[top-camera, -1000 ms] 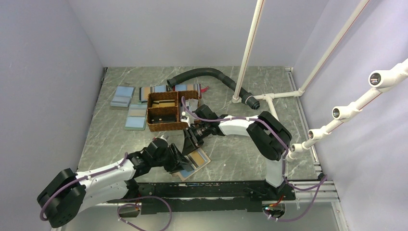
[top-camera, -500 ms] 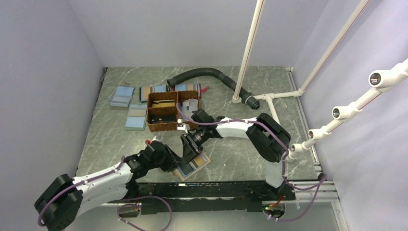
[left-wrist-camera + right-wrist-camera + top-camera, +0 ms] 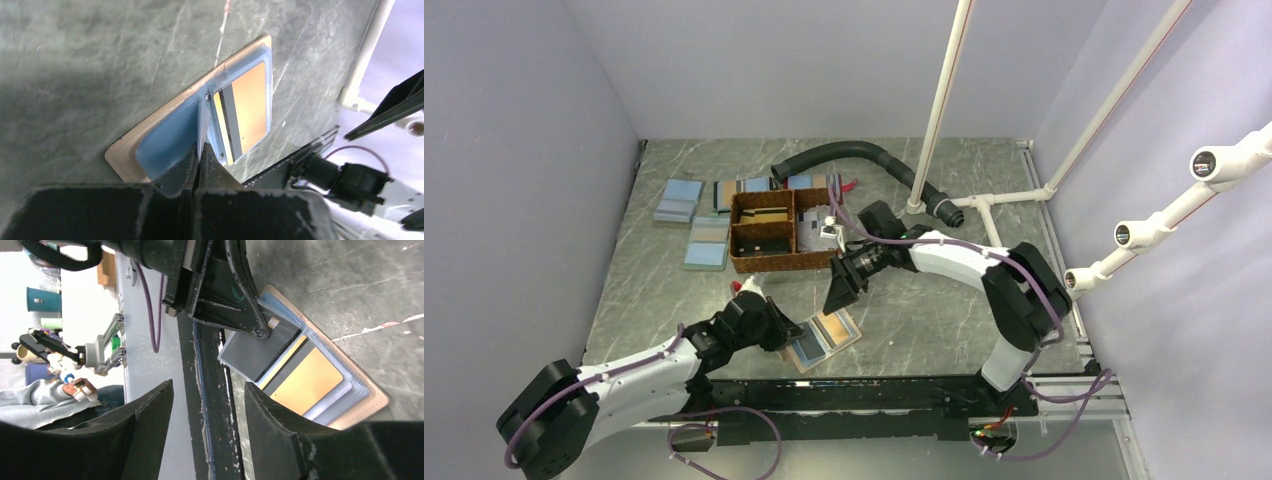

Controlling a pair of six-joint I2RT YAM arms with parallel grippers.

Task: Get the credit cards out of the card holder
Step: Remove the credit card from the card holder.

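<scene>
The table (image 3: 924,320) is carrying everything, with the basket (image 3: 769,262) sitting just behind my right gripper (image 3: 832,300) and well ahead of my left gripper (image 3: 789,333). The holder (image 3: 824,340) is lying open and flat right at my left fingertips, below and short of the right ones. I am pinching my left jaws shut on its thin blue middle leaf. I judge this is pinning the holder down and lifting the leaf away, so the pocket beside it is gaping. My right jaws are hanging apart with nothing between them, raised above the holder, probably waiting for room to come in. An orange card (image 3: 247,107) with a dark stripe is showing in the pocket just beyond my left fingertips, not yet out.
</scene>
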